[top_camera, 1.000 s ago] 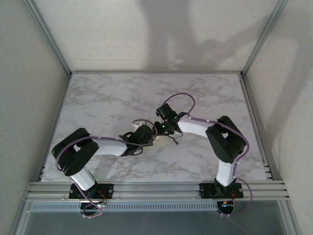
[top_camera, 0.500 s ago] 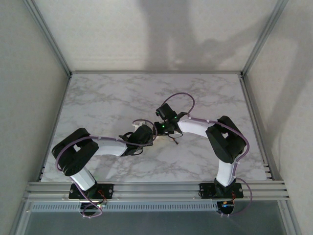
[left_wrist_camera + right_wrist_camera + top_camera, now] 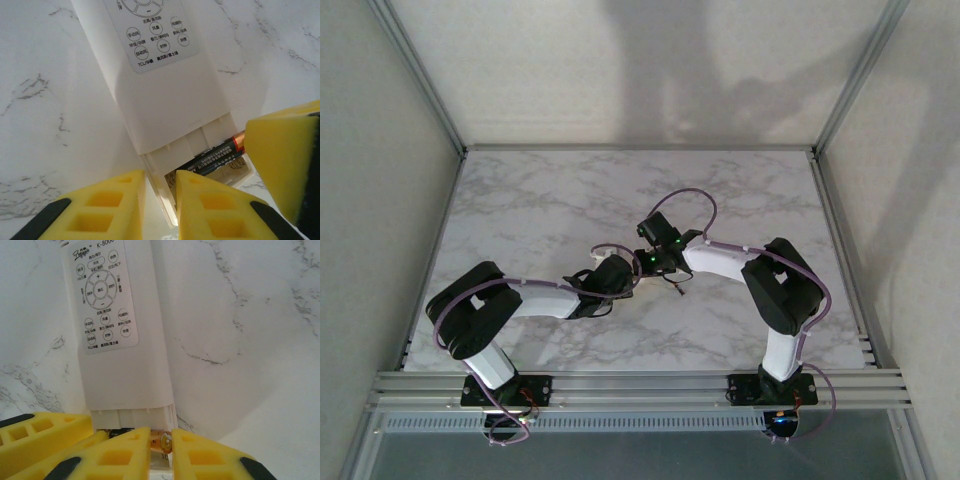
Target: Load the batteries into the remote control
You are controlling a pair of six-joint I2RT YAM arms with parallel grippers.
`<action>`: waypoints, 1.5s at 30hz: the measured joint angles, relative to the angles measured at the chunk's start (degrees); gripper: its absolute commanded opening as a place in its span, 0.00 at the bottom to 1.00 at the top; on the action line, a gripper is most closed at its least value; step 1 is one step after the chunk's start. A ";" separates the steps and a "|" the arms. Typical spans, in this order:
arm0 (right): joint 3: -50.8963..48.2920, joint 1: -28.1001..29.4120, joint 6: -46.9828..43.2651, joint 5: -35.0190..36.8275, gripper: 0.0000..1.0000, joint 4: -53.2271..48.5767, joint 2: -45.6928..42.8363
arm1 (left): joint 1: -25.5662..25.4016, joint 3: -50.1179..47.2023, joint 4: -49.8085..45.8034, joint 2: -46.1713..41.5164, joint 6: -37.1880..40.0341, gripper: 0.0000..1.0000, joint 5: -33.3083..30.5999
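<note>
- remote control (image 3: 165,90) flat on marble table (image 3: 40,100), buttons up, battery bay open at its button-free end
- left gripper (image 3: 159,182) nearly closed, pinching bay's side wall; steadies remote, I judge
- right gripper (image 3: 161,439) narrow, nipping copper end of battery (image 3: 212,156), which lies aslant in bay (half-seated; likely being pressed home)

remote control (image 3: 125,370): smooth white plastic, slight sheen, matt printed keypad. battery (image 3: 215,156): glossy dark wrap, copper-coloured metal end. pads (image 3: 210,455) on the jaws: matt yellow foam. bench (image 3: 45,115): smooth polished marble-look top.
</note>
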 measured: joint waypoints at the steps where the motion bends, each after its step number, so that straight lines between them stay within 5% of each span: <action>1: 0.00 0.00 0.00 0.04 0.17 0.00 0.00 | -0.02 0.02 0.00 0.00 0.00 0.23 0.00; 12: 0.00 0.46 -0.26 1.33 0.23 -0.20 0.00 | -0.02 0.02 0.00 0.00 0.00 0.23 0.04; 45: 0.00 1.53 -1.46 2.56 0.17 -1.62 -0.92 | -0.02 -0.09 0.07 0.00 0.00 0.23 0.15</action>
